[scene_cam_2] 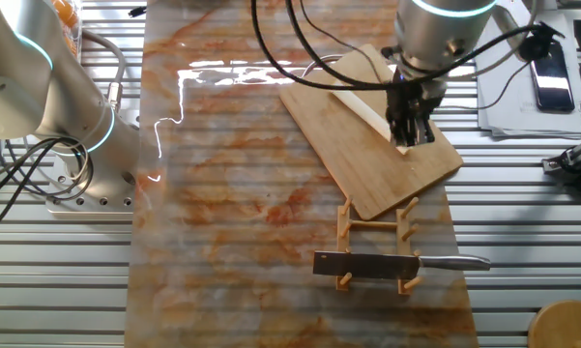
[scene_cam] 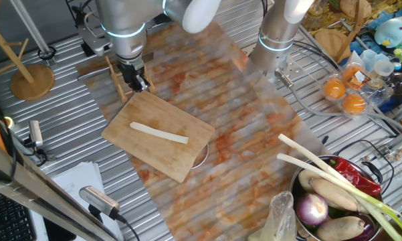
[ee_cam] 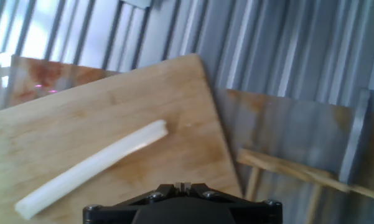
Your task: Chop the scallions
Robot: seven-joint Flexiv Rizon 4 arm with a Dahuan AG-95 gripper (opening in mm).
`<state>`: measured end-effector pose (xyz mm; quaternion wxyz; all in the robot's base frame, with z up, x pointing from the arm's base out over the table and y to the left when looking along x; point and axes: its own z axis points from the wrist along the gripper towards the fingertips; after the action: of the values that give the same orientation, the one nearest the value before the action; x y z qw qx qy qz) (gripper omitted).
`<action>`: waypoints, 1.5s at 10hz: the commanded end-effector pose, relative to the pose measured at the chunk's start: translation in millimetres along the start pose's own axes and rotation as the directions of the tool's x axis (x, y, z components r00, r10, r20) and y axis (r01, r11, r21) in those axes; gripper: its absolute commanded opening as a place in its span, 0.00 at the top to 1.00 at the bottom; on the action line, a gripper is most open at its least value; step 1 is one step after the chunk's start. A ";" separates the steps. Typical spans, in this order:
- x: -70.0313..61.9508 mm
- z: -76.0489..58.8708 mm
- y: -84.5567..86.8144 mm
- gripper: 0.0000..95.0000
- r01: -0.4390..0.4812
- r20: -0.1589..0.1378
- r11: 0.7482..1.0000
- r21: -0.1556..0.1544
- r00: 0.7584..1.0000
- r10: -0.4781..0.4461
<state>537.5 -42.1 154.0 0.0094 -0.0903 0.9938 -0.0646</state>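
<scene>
One slim cream-white scallion stalk lies whole on the wooden cutting board. It also shows in the other fixed view and in the hand view. My gripper hangs high over the board. Its jaws look closed together and empty. In the other fixed view the gripper covers one end of the stalk. The knife rests on the wooden rack, its handle seen in the hand view.
A metal bowl at the front right holds a red onion, a red pepper and long green-leaved stalks. A second arm stands at the back. Round orange fruits in clear plastic and a wooden stand sit at the edges.
</scene>
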 end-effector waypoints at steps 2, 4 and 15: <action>3.1 8.6 -49.2 1.00 -0.043 -0.049 0.999 0.007 0.998 0.043; -7.7 12.8 -56.5 1.00 -0.043 -0.098 0.998 0.045 0.994 0.048; -3.3 8.6 -68.4 1.00 -0.080 -0.094 0.995 0.058 0.992 0.085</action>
<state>552.4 -109.5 154.4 -0.0303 -0.0412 0.9946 -0.0907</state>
